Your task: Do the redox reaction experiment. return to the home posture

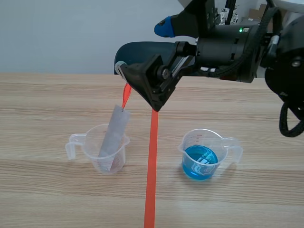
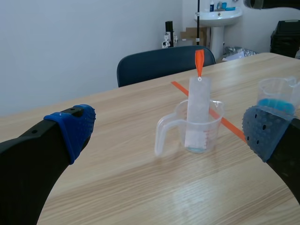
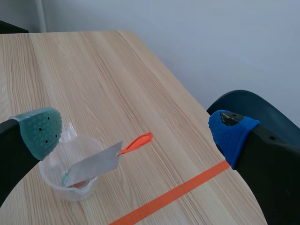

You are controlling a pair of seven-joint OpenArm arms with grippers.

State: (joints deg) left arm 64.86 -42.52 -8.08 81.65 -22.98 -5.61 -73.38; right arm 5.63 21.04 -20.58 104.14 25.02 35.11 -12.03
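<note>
A clear beaker (image 1: 90,142) stands left of the orange tape line with a grey metal strip (image 1: 114,135) leaning in it; the strip carries an orange tag (image 1: 126,95) on top. A second beaker (image 1: 202,154) with blue liquid stands right of the line. My right gripper (image 1: 142,47) hangs raised and open just above the tag, touching nothing. In the right wrist view the strip (image 3: 96,164) and its beaker (image 3: 61,173) lie below the open right gripper (image 3: 136,126). My left gripper (image 2: 171,131) is open, with the beaker (image 2: 211,129) and strip (image 2: 197,108) well ahead; the left arm is outside the scene view.
An orange tape line (image 1: 151,166) runs down the table's middle. A dark blue chair (image 1: 137,50) stands at the far edge, behind the right gripper. The blue-liquid beaker (image 2: 276,96) shows ahead of the left gripper's right finger.
</note>
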